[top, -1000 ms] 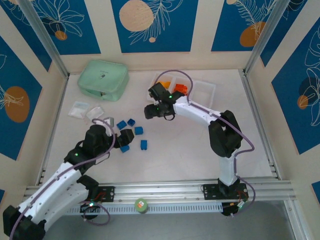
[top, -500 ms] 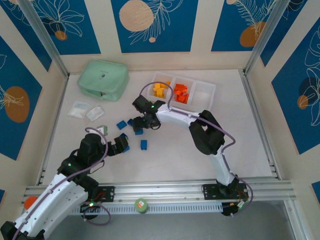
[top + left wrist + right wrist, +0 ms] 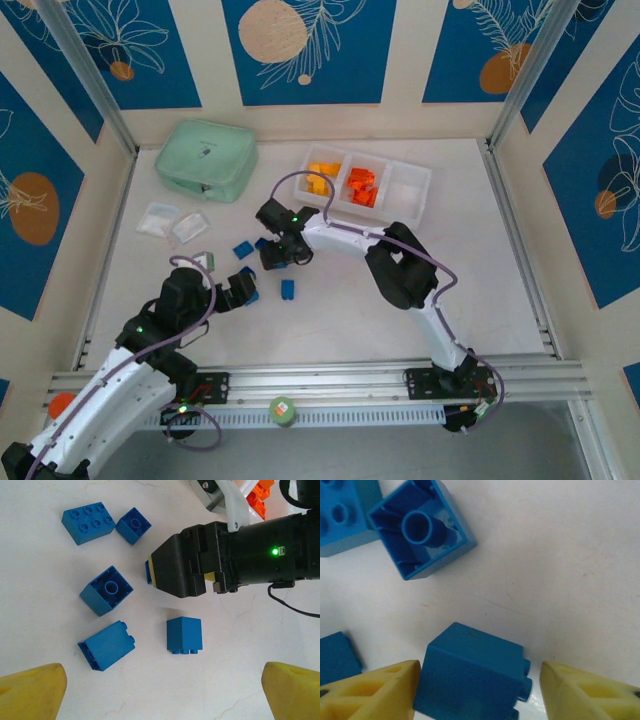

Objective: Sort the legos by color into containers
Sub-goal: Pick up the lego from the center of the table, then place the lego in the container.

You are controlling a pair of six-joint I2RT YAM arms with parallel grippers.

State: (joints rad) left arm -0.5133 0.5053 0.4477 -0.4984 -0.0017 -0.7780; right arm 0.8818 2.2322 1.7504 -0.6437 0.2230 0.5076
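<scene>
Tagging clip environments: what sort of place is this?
Probably a lab robot test cell, not a home: two arms bolted to a metal rail, printed blue wall panels boxing in a white table, toy bricks and a sorting tray.

Your left arm (image 3: pixel 105 380) and right arm (image 3: pixel 447 338) show white shells, black joints, purple cables, green lights; fingertips (image 3: pixel 372 690) are yellow.

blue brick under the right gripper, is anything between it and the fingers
Nothing visible does. The blue brick lies between the open fingers of the right gripper. The upturned blue brick sits farther off, outside them.
</scene>
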